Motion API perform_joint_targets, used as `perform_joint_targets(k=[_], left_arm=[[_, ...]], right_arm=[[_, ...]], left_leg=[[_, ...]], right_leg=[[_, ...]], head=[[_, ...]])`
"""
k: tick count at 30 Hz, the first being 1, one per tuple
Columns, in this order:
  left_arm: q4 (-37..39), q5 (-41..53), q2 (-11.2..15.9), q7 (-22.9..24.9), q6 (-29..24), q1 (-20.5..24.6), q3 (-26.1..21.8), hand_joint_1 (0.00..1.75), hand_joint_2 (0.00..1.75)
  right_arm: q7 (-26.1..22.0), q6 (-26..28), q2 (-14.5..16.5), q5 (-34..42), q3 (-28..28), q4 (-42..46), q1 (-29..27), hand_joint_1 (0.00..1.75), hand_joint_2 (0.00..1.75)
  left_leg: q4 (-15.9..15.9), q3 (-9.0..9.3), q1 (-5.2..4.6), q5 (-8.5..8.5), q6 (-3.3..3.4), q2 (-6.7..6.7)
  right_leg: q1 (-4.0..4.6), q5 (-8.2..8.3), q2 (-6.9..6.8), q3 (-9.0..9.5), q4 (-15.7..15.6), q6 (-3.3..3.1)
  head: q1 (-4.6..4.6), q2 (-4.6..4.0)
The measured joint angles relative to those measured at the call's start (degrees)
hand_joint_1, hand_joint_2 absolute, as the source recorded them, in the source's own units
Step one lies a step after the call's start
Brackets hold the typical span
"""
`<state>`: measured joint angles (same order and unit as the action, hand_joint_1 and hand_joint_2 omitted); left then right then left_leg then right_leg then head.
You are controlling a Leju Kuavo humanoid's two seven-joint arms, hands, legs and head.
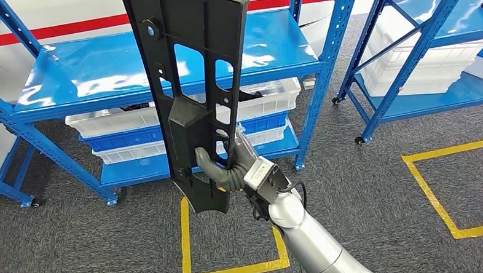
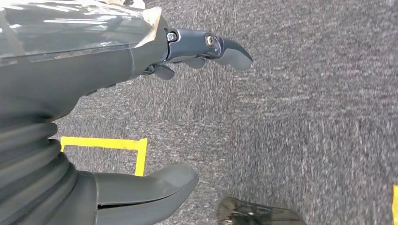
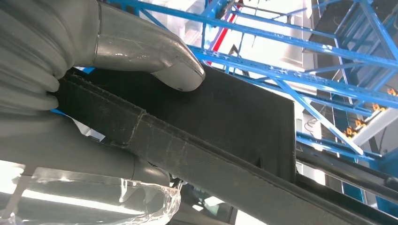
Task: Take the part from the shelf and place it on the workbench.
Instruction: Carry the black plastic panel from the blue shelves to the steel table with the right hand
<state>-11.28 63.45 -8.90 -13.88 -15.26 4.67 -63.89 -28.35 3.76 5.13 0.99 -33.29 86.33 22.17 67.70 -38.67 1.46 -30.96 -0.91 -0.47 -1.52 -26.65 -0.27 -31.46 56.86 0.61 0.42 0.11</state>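
Your right robot hand (image 1: 223, 168) grips the long black part (image 1: 190, 83) near its lower end — upright before the blue shelf (image 1: 162, 72); left robot hand (image 2: 117, 93) hangs over carpet, fingers apart, holding nothing.

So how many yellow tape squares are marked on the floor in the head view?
2: one yellow tape square under the right hand holding the black part, one at right. Others may be hidden.
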Motion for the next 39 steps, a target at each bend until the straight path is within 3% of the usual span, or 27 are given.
perform_joint_targets(k=[2, 3, 4, 6, 8, 12, 14, 16, 17, 18, 19, 21, 23, 26, 28, 29, 31, 33, 34, 35, 37, 39], left_arm=[[0.00, -0.01, 0.02, 0.00, 0.00, -0.02, 0.00, 0.00, 1.75], [0.00, -0.02, 0.04, 0.00, 0.00, -0.03, 0.00, 0.00, 1.75], [0.00, -0.03, 0.09, 0.01, 0.00, -0.05, 0.00, 0.00, 1.75], [0.00, -0.04, 0.18, 0.02, 0.00, -0.01, 0.00, 0.00, 1.75], [0.00, -0.04, 0.20, 0.04, -0.01, 0.06, 0.00, 0.00, 1.75], [-0.01, -0.02, 0.13, 0.68, -0.20, 0.05, 0.00, 0.00, 1.75], [-0.02, -0.02, 0.09, 1.15, -0.36, 0.07, 0.00, 0.00, 1.75], [-0.02, -0.02, 0.09, 1.52, -0.39, 0.06, -0.01, 0.00, 1.75], [-0.01, -0.02, 0.07, 1.63, -0.39, 0.05, -0.02, 0.00, 1.75], [-0.01, -0.02, 0.07, 1.69, -0.39, 0.03, -0.02, 0.00, 1.75], [0.00, -0.02, 0.05, 1.73, -0.39, 0.03, -0.02, 0.00, 1.75], [-0.01, -0.01, -0.03, 1.75, -0.39, 0.03, -0.02, 0.00, 1.75], [-0.02, 0.02, -0.05, 1.75, -0.40, 0.03, -0.02, 0.00, 1.75], [-0.01, 0.04, 0.04, 1.76, -0.42, -0.13, -0.02, 0.00, 1.75], [-0.01, 0.02, 0.11, 1.61, -0.45, -0.20, -0.02, 0.00, 1.75], [-0.02, 0.00, 0.14, 1.44, -0.46, -0.18, -0.02, 0.00, 1.75], [-0.02, -0.03, 0.14, 0.94, -0.46, -0.14, -0.02, 0.00, 1.75], [-0.02, -0.02, 0.17, 0.54, -0.46, -0.15, -0.02, 0.00, 1.75], [-0.02, 0.02, 0.21, 0.44, -0.46, -0.15, -0.02, 0.00, 1.75], [-0.02, 0.07, 0.26, 0.40, -0.46, -0.15, -0.02, 0.00, 1.75], [-0.02, 0.21, 0.39, 0.45, -0.45, -0.06, -0.01, 0.00, 1.75], [-0.02, 0.43, 0.52, 0.63, -0.44, 0.10, 0.01, 0.00, 1.75]], right_arm=[[0.01, -0.12, -0.01, -0.08, -0.01, -0.01, -0.15, 1.75, 1.75], [0.03, -0.18, -0.01, -0.13, -0.02, -0.01, -0.22, 1.75, 1.75], [0.04, -0.22, 0.00, -0.17, -0.02, -0.01, -0.26, 1.75, 1.75], [0.07, -0.27, 0.04, -0.22, -0.02, 0.00, -0.24, 1.75, 1.75], [0.08, -0.31, 0.09, -0.24, -0.01, 0.00, -0.20, 1.75, 1.75], [0.11, -0.50, 0.28, -0.36, -0.03, 0.01, -0.12, 1.75, 1.75], [0.13, -0.54, 0.31, -0.44, 0.01, 0.02, -0.03, 1.75, 1.75], [0.13, -0.56, 0.14, -0.64, 0.02, 0.02, -0.18, 1.75, 1.75], [0.13, -0.56, 0.04, -0.74, 0.02, 0.02, -0.33, 1.75, 1.75], [0.13, -0.57, -0.03, -0.81, 0.01, 0.02, -0.46, 1.75, 1.75], [0.13, -0.57, -0.09, -0.84, 0.01, 0.02, -0.53, 1.75, 1.75], [0.12, -0.57, -0.11, -0.84, 0.01, 0.04, -0.54, 1.75, 1.75], [0.11, -0.58, -0.11, -0.85, 0.00, 0.09, -0.51, 1.75, 1.75], [0.09, -0.60, -0.05, -0.90, 0.01, 0.14, -0.50, 1.75, 1.75], [0.05, -0.68, 0.16, -1.10, 0.01, 0.15, -0.46, 1.75, 1.75], [0.02, -0.74, 0.28, -1.25, 0.01, 0.16, -0.44, 1.75, 1.75], [-0.04, -0.85, 0.41, -1.52, 0.01, 0.17, -0.48, 1.75, 1.75], [-0.06, -0.92, 0.44, -1.68, 0.00, 0.17, -0.57, 1.75, 1.75], [-0.06, -0.96, 0.46, -1.69, -0.01, 0.17, -0.60, 1.75, 1.75], [-0.05, -0.99, 0.50, -1.69, -0.01, 0.17, -0.60, 1.75, 1.75], [-0.05, -1.02, 0.63, -1.70, 0.00, 0.25, -0.55, 1.75, 1.75], [-0.05, -1.02, 0.75, -1.72, 0.03, 0.39, -0.44, 1.75, 1.75]], left_leg=[[6.35, -2.87, 0.01, -2.30, -0.10, 0.06], [6.61, -2.91, 0.01, -1.85, -0.02, 0.13], [4.40, -1.71, 0.00, -0.36, 0.15, 0.27], [-3.80, 2.68, -0.16, 3.24, 0.63, 1.34], [-9.21, 5.34, -0.55, 4.78, 1.09, 2.25], [-10.41, 5.34, -0.76, 5.36, 2.27, 1.44], [-10.84, 5.35, -0.56, 5.87, 3.04, 0.88], [-10.84, 5.10, -0.64, 6.05, 3.32, 0.17], [-10.82, 5.00, -0.66, 6.11, 3.35, -0.25], [-10.79, 4.94, -0.66, 6.17, 3.32, -0.69], [-10.74, 4.93, -0.66, 6.22, 3.26, -1.17], [-10.47, 4.85, -0.66, 6.23, 2.97, -2.10], [-10.11, 4.50, -0.81, 6.20, 2.38, -2.81], [-10.10, 3.93, -0.73, 6.49, 1.31, -3.24], [-8.53, 3.16, -0.57, 5.30, 0.72, -2.18], [-6.14, 2.13, -0.49, 3.76, 0.46, -1.37], [1.51, -1.29, -0.37, -0.19, -0.03, -0.15], [6.52, -3.53, -0.29, -1.74, -0.24, 0.17], [5.83, -3.08, -0.29, -0.90, -0.20, 0.30], [2.98, -1.52, -0.29, 0.73, -0.06, 0.56], [-5.05, 2.83, -0.52, 3.94, 0.39, 2.15], [-9.39, 4.90, -0.94, 5.04, 0.98, 3.25]], right_leg=[[0.30, 0.05, -0.51, -0.18, 0.02, -0.20], [0.40, 0.08, -0.75, -0.22, 0.04, -0.24], [0.46, 0.08, -0.96, -0.20, 0.05, -0.25], [0.68, 0.05, -1.32, -0.12, 0.10, -0.19], [1.09, 0.03, -1.70, -0.24, 0.16, 0.05], [1.22, -0.44, -2.12, -0.81, 0.81, 1.01], [1.10, -2.95, -1.07, -2.92, 5.38, 0.90], [0.92, -6.20, -0.26, -6.46, 13.24, 0.58], [0.86, -7.09, -0.13, -7.81, 16.14, 0.72], [0.83, -7.04, -0.06, -8.07, 16.85, 1.09], [0.78, -6.09, 0.01, -7.16, 15.18, 1.60], [0.43, -2.97, 0.85, -3.05, 6.99, 2.53], [0.29, -1.17, 1.72, -0.30, 1.32, 2.42], [0.36, -0.58, 1.34, -0.25, 0.65, 1.20], [0.05, -0.25, 0.77, -0.27, 0.44, 0.32], [-0.06, -0.14, 0.42, -0.28, 0.34, -0.09], [0.18, -0.12, -0.42, -0.37, 0.36, -0.51], [0.38, -0.13, -1.36, -0.43, 0.39, -0.57], [0.43, -0.14, -1.80, -0.42, 0.40, -0.56], [0.46, -0.15, -2.21, -0.38, 0.41, -0.55], [0.75, -0.20, -2.87, -0.34, 0.45, -0.45], [1.17, -0.27, -3.45, -0.46, 0.52, -0.10]], head=[[0.01, 0.00], [0.02, 0.00], [0.01, 0.00], [0.02, 0.00], [0.08, 0.00], [0.14, 0.00], [0.19, 0.00], [0.22, 0.00], [0.21, 0.00], [0.22, 0.00], [0.22, 0.00], [0.23, 0.00], [0.20, 0.00], [0.15, 0.00], [0.06, 0.00], [-0.02, 0.00], [-0.15, 0.00], [-0.15, 0.00], [-0.15, 0.00], [-0.14, 0.00], [-0.15, 0.00], [-0.03, 0.00]])
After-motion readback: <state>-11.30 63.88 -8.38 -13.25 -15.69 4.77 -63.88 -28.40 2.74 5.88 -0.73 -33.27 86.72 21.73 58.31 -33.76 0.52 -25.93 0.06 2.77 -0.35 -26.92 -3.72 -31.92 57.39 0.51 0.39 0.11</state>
